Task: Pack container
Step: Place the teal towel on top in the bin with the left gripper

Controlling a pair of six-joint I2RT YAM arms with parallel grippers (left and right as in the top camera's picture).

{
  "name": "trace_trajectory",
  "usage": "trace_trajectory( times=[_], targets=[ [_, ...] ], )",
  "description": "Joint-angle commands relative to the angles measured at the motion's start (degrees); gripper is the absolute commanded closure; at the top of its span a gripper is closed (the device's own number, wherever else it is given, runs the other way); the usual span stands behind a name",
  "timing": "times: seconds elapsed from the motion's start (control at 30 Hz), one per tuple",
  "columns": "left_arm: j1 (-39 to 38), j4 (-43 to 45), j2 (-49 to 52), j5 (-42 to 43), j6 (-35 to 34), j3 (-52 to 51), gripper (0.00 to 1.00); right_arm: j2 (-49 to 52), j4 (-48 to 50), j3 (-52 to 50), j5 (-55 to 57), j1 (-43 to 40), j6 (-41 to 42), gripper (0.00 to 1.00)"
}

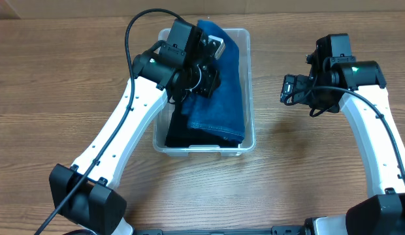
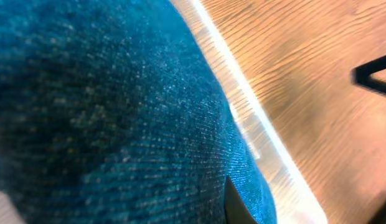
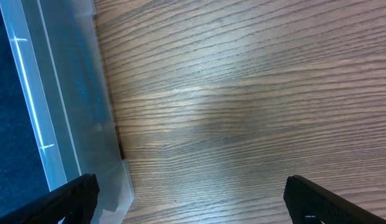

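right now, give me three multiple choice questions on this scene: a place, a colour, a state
1. Where is the right gripper?
A. above bare table, right of the container
B. inside the container
C. behind the container

2. What colour is the folded cloth filling the container's right side?
A. red
B. yellow
C. blue

3. What state is the right gripper in?
A. shut on cloth
B. open, empty
C. shut on the rim

Answers: 1 A, its wrist view shows wood below, container wall at the side. 2 C, denim blue from overhead. 3 B, its fingers sit far apart over bare wood.
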Motion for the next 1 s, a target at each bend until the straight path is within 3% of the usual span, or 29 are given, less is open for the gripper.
trace_trajectory(
  times=[0.0,0.07,0.2,0.33,0.47,0.57,0.67,0.8,0.9,0.97],
  targets=[
    [0.59,-3.82,-1.57,-20.09,-7.15,2.08,0.0,-0.48,0.0,-0.04,-0.13,0.02,-0.22,0.0],
    [1.49,-6.99,-1.57,-33.14,-18.95,2.08,0.0,-0.48,0.04,-0.04,-0.13,0.02,-0.22,0.0],
    [1.38,-5.11,-1.57,-34.01,-17.81,2.12,0.0,-0.48,0.11,-0.04,-0.13,0.02,-0.22,0.0],
    [-1.7,0.26,-1.6,-34.25,-9.86,2.62,0.0,-0.48,0.17,-0.04,-0.13,0.02,-0.22,0.0],
    [-5.07,7.43,-1.55,-41.81,-0.57,2.6,0.0,-0.48,0.17,-0.04,-0.13,0.02,-0.22,0.0],
    [-5.22,14.75,-0.37,-47.76,9.4,2.58,0.18,-0.48,0.17,-0.04,-0.13,0.02,-0.22,0.0],
    [-5.14,18.93,4.44,-46.99,14.97,2.58,0.2,-0.48,0.2,-0.04,-0.13,0.02,-0.22,0.0],
    [-5.29,10.78,16.85,-39.56,10.51,2.58,0.28,-0.48,0.44,-0.04,-0.11,0.02,-0.22,0.0],
    [-5.55,1.9,27.45,-38.32,1.81,2.58,0.44,-0.48,0.42,-0.04,-0.11,0.02,-0.22,0.0],
    [-5.55,-1.9,32.92,-38.4,-1.14,2.58,0.48,-0.48,0.39,-0.04,-0.13,0.02,-0.22,0.0]
  ],
)
